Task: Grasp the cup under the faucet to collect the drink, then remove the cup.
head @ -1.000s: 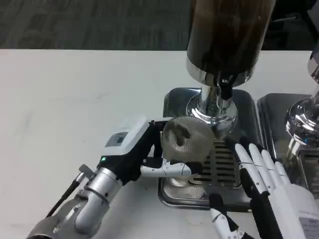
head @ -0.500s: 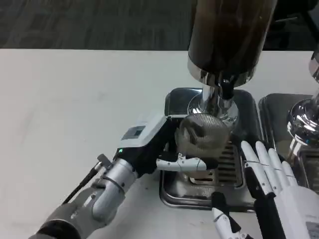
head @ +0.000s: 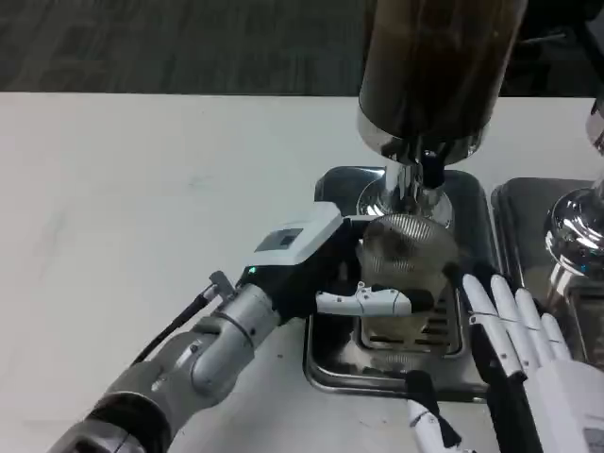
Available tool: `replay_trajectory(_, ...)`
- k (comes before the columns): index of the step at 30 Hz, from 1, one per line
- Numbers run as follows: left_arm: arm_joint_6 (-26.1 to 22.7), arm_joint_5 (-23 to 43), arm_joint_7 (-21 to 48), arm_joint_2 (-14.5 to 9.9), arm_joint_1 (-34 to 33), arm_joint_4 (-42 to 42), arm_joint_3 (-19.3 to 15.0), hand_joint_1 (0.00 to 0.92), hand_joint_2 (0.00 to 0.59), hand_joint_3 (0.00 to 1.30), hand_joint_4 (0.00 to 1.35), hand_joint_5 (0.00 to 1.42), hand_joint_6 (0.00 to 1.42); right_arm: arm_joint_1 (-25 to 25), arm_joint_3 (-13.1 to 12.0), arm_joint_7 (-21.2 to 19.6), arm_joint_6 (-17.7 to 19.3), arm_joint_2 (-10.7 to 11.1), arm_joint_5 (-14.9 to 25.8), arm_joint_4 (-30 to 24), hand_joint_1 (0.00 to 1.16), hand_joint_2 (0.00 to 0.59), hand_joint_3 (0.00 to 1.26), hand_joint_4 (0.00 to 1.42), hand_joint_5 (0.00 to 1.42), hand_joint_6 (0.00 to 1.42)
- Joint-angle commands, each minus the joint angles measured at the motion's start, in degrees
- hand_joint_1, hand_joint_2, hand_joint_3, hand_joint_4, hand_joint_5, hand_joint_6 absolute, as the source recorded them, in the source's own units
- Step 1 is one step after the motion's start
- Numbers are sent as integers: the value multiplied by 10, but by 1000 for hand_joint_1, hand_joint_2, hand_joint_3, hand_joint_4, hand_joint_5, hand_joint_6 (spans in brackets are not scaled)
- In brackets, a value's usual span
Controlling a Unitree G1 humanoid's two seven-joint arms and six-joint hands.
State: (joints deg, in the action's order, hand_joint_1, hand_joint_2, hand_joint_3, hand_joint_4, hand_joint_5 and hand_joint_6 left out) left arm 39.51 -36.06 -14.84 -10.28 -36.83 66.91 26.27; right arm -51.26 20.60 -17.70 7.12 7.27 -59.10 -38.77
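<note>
A clear ribbed plastic cup [head: 404, 274] stands upright over the grille of the steel drip tray [head: 330, 363], just below the black faucet [head: 429, 168] of the dark drink dispenser [head: 432, 66]. My left hand [head: 326, 269] is letting go of the cup at its left side, fingers opening round the lower wall. A pale liquid seems to sit in the cup's bottom. My right hand [head: 514, 344] hovers at the tray's right front corner, fingers straight and apart, holding nothing, close to the cup without touching it.
A second chrome dispenser [head: 578, 226] with its own tray [head: 510, 203] stands at the right edge. White table [head: 142, 189] stretches bare to the left. Dark carpet lies beyond the table's far edge.
My left hand has carried the cup to the right and back, from the tray's left part to under the faucet. My right hand has barely moved.
</note>
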Motion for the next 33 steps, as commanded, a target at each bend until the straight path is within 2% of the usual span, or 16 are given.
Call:
replay_trajectory(1, -15, -5, 20, -1, 6, 6, 12, 121, 92, 389, 351, 378, 264, -4, 8, -9, 2, -7, 5, -7, 366, 485, 64, 0, 0, 0)
replay_trajectory(8, -14, -15, -1, -18, 9, -8, 19, 101, 89, 356, 200, 249, 154, 11, 6, -2, 3, -5, 16, 0, 367, 485, 64, 0, 0, 0)
replay_trajectory(10, -19, -31, -26, -26, 10, -19, 31, 63, 75, 276, 74, 146, 66, 19, 3, -1, 4, -3, 21, 3, 367, 485, 64, 0, 0, 0)
replay_trajectory(13, -33, -64, -69, -39, 15, -44, 51, 42, 56, 167, 3, 77, 6, 28, 0, 0, 4, 1, 29, 9, 367, 485, 64, 0, 0, 0)
replay_trajectory(16, -50, -86, -94, -48, 23, -68, 61, 16, 45, 76, 0, 3, 0, 35, -1, 2, 4, 4, 34, 13, 367, 485, 64, 0, 0, 0)
replay_trajectory(21, -91, -103, -105, -58, 36, -99, 68, 11, 44, 65, 0, 0, 0, 42, -3, 2, 5, 8, 41, 19, 367, 485, 64, 0, 0, 0)
replay_trajectory(24, -105, -106, -107, -64, 44, -120, 69, 2, 44, 12, 0, 0, 0, 43, -4, 2, 5, 10, 43, 20, 367, 485, 64, 0, 0, 0)
replay_trajectory(33, -99, -80, -120, -105, 104, -227, 34, 0, 39, 0, 0, 0, 0, 49, -3, 0, 5, 13, 49, 25, 369, 485, 72, 0, 0, 0)
